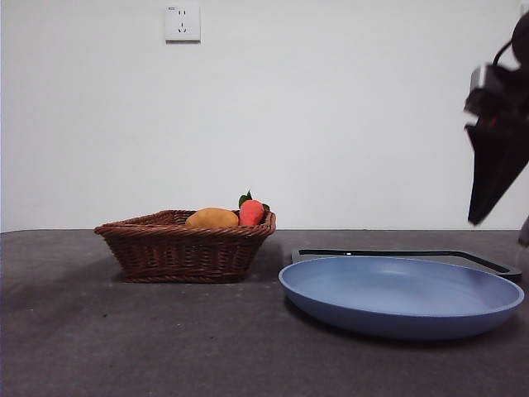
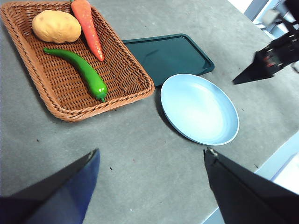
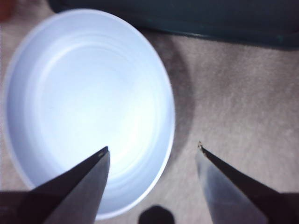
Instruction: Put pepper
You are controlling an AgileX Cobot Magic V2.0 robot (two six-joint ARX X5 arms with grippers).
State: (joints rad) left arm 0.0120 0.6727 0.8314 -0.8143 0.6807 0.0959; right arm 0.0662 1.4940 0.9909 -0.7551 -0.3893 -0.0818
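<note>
The pepper (image 2: 80, 70), glossy green and elongated, lies in the wicker basket (image 2: 119, 100) in the left wrist view. In the front view the basket's wall (image 1: 182, 248) hides it. The blue plate (image 1: 402, 296) lies empty to the right of the basket; it also shows in the left wrist view (image 2: 199, 108) and the right wrist view (image 3: 84, 107). My left gripper (image 2: 150, 150) is open and empty, high above the table, apart from the basket. My right gripper (image 3: 153, 146) is open and empty above the plate's edge, at the right edge of the front view (image 1: 483, 198).
A yellow-orange oval potato (image 2: 56, 26) and an orange carrot-like piece (image 2: 88, 25) share the basket with the pepper. A dark green tray (image 2: 170, 53) lies behind the plate. The table's edge (image 2: 261, 161) runs close beyond the plate.
</note>
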